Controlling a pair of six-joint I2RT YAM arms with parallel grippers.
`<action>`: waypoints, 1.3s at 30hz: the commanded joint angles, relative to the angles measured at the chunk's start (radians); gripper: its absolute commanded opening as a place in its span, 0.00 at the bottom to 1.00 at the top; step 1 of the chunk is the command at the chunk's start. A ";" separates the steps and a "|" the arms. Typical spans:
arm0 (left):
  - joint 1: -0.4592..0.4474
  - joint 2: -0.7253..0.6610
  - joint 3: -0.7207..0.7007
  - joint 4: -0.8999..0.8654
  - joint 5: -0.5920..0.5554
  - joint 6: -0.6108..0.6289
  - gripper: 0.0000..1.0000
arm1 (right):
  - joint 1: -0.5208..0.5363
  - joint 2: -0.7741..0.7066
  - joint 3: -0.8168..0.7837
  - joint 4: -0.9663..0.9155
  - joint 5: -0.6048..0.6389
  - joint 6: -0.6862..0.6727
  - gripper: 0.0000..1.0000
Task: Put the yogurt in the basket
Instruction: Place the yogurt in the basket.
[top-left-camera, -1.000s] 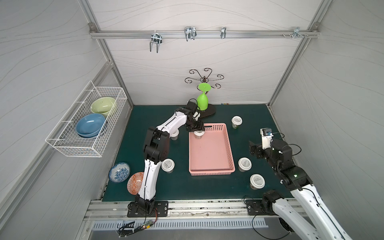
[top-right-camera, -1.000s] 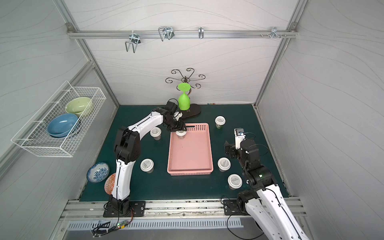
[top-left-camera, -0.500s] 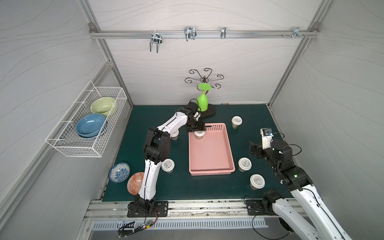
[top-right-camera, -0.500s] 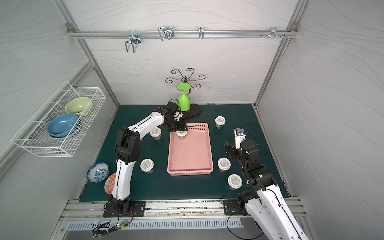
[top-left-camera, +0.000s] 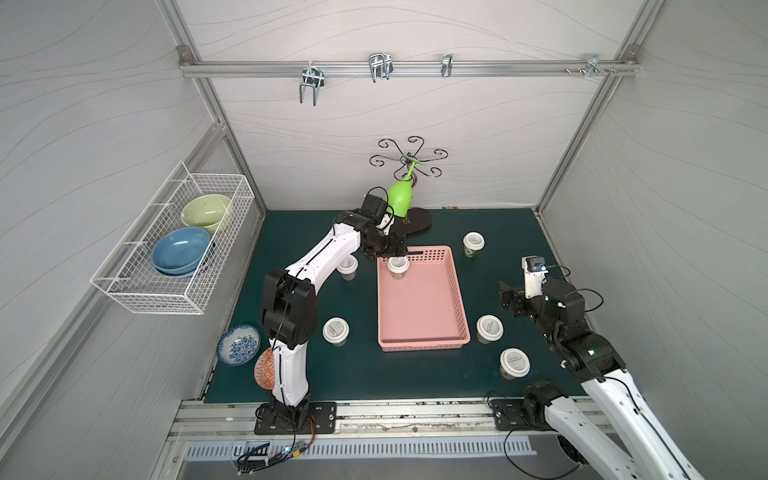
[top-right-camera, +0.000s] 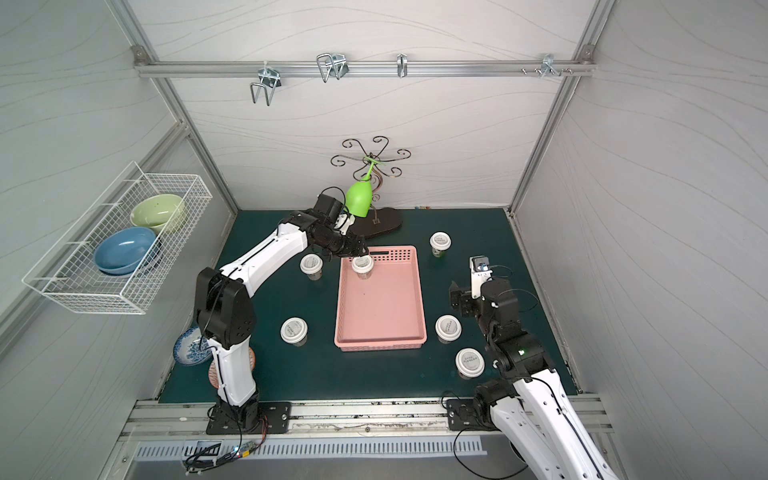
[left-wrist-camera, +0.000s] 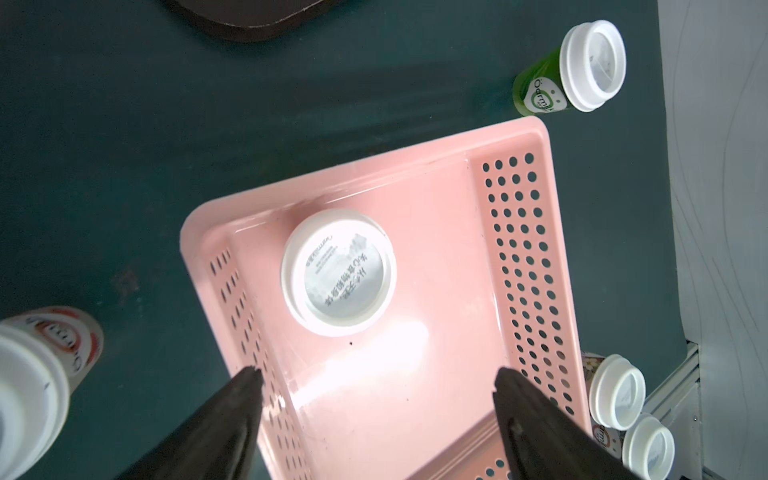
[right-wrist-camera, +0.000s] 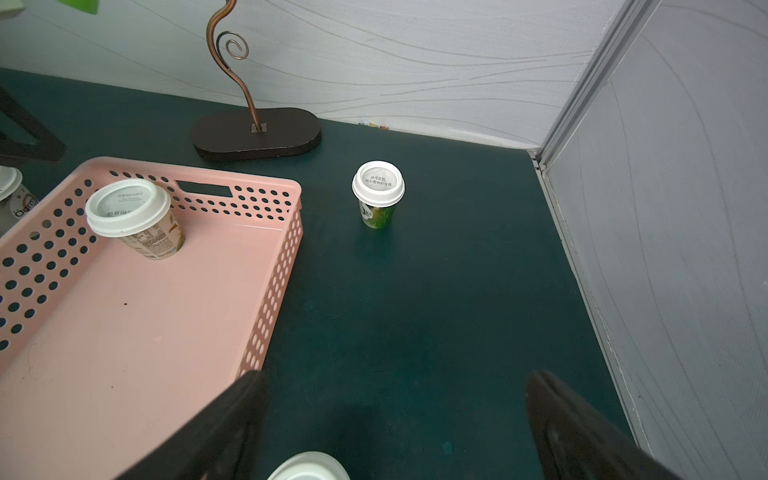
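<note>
The pink basket lies in the middle of the green mat. One white-lidded yogurt stands upright in its far left corner. My left gripper hovers just above and behind that cup, open, with only the basket floor showing between its fingers. My right gripper is open over bare mat to the right of the basket, holding nothing. Several more yogurt cups stand on the mat around the basket, such as a green one.
A dark stand base with a hanging green glass sits just behind the left gripper. A white wire basket with two bowls hangs on the left wall. A blue patterned bowl and an orange plate lie at the front left.
My left gripper has opened and let go of the yogurt, which now stands free in the basket's far left corner. The right arm has not moved.
</note>
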 joint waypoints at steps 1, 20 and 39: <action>-0.003 -0.066 -0.048 0.043 -0.006 0.006 0.91 | 0.000 0.006 -0.003 -0.001 0.007 0.029 0.99; 0.000 -0.178 -0.249 0.102 -0.011 0.000 0.93 | 0.000 0.040 0.022 -0.038 -0.038 0.060 0.99; 0.080 -0.532 -0.518 0.148 -0.086 0.092 0.99 | -0.171 0.344 0.337 -0.631 -0.477 0.433 0.99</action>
